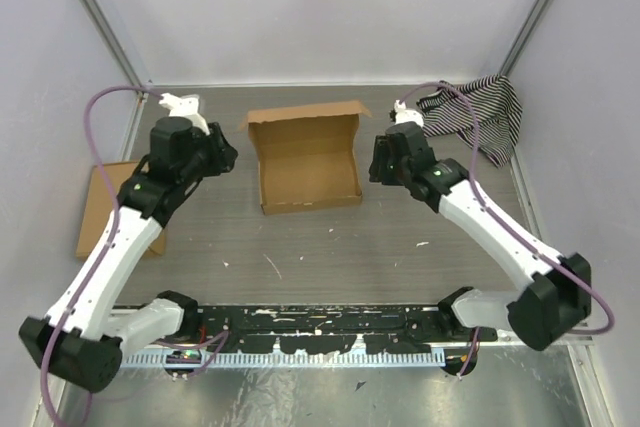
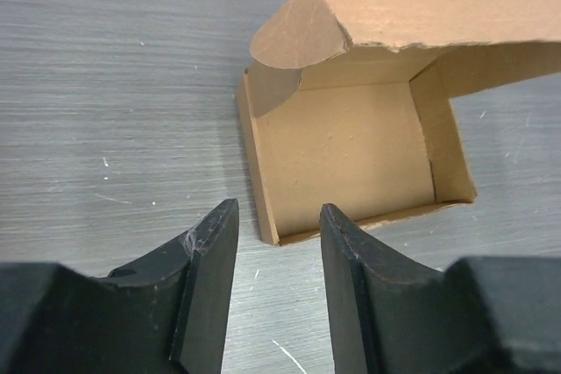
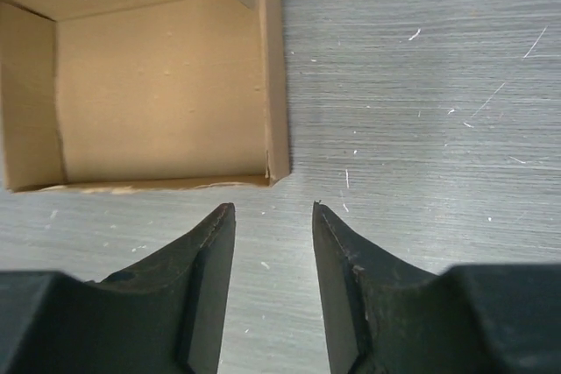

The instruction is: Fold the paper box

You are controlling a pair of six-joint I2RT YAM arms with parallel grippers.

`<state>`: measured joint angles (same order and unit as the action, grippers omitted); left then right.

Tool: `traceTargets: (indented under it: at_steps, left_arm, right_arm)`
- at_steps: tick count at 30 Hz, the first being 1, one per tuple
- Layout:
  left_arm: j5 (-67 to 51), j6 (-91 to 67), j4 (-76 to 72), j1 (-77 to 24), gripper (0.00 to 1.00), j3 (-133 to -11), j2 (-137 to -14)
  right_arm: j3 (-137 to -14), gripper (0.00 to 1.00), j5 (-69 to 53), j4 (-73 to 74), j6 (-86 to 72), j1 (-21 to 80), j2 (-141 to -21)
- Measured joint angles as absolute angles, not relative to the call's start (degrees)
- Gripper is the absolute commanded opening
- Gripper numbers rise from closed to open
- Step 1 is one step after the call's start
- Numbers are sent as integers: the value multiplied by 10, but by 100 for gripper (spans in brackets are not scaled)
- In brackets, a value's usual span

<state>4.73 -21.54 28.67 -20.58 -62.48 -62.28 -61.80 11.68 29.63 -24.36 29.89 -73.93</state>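
Observation:
The paper box (image 1: 308, 162) sits at the table's middle back, brown cardboard, walls up, lid panel standing at the far side. My left gripper (image 1: 228, 154) hovers just left of it, open and empty. In the left wrist view the box (image 2: 351, 155) lies ahead of the open fingers (image 2: 279, 216), its near corner between them. My right gripper (image 1: 378, 160) hovers just right of the box, open and empty. In the right wrist view the box (image 3: 158, 85) is upper left, its corner just ahead of the gripper (image 3: 273, 209).
A flat brown cardboard piece (image 1: 100, 209) lies at the left edge, under the left arm. A black-and-white striped cloth (image 1: 480, 112) is bunched at the back right corner. Grey walls close in on three sides.

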Motion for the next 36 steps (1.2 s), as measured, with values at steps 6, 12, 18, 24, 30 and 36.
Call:
traceTargets:
  at_steps: [6,12,18,24,30,36]
  left_arm:
    - [73,-227,351,-206,51,-727,-624]
    - [75,-225,366,-206,51,-927,-800]
    - [66,-222,381,-206,50,-998,-918]
    - [40,-226,385,-206,48,-972,-948]
    - [22,-233,364,-207,47,-904,-927]
    - [14,-246,352,-212,47,-819,-863]
  right_arm:
    - [-708,13,105,349,-232,294,-719]
    - [-923,12,83,357,-210,277,-848]
    - [-1065,23,33,353,-201,259,-978]
    - [-1109,22,-30,353,-196,253,-1077]
    - [-1069,22,-68,347,-196,253,-1083]
    - [-972,22,-71,343,-196,253,-1037]
